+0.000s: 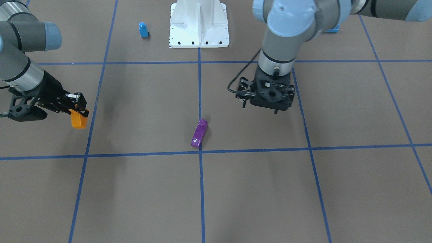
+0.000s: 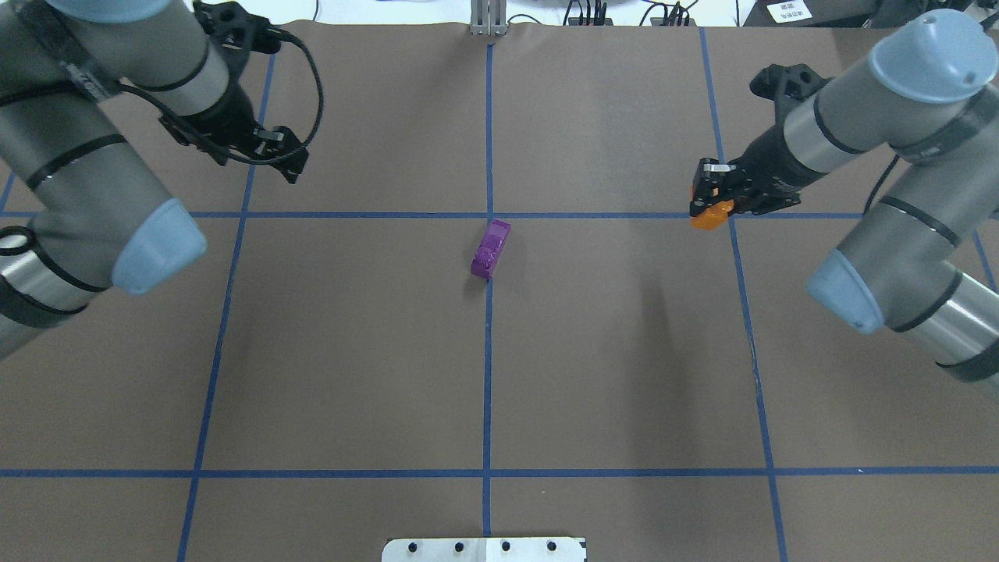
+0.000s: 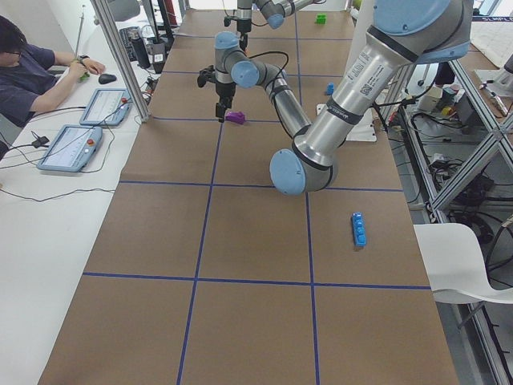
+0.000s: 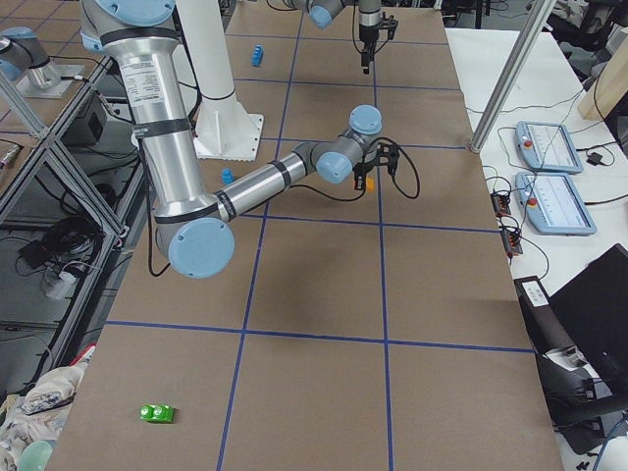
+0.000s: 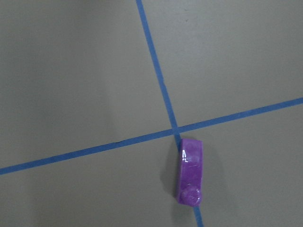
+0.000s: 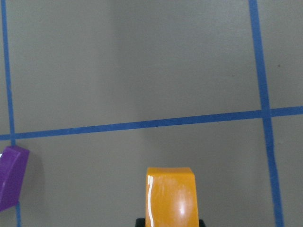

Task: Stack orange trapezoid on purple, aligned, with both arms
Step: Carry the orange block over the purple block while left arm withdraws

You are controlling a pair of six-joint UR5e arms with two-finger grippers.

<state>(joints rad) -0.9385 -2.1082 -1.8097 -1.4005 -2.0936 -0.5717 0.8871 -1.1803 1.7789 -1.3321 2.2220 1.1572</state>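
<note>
The orange trapezoid (image 1: 79, 118) is held in my right gripper (image 1: 79, 108), which is shut on it and carries it above the table, at the right in the overhead view (image 2: 712, 214). It fills the bottom of the right wrist view (image 6: 170, 196). The purple block (image 1: 199, 134) lies on its side on the centre blue line (image 2: 490, 248), well apart from both grippers; it also shows in the left wrist view (image 5: 191, 170). My left gripper (image 1: 260, 107) points down above the table, to the purple block's side, open and empty.
A small blue one-stud block (image 1: 143, 29) stands beside the white robot base (image 1: 199, 33). A long blue brick (image 3: 359, 228) lies on the left arm's side. A green block (image 4: 156, 413) lies at the far right end. An operator sits across the table (image 3: 32, 72).
</note>
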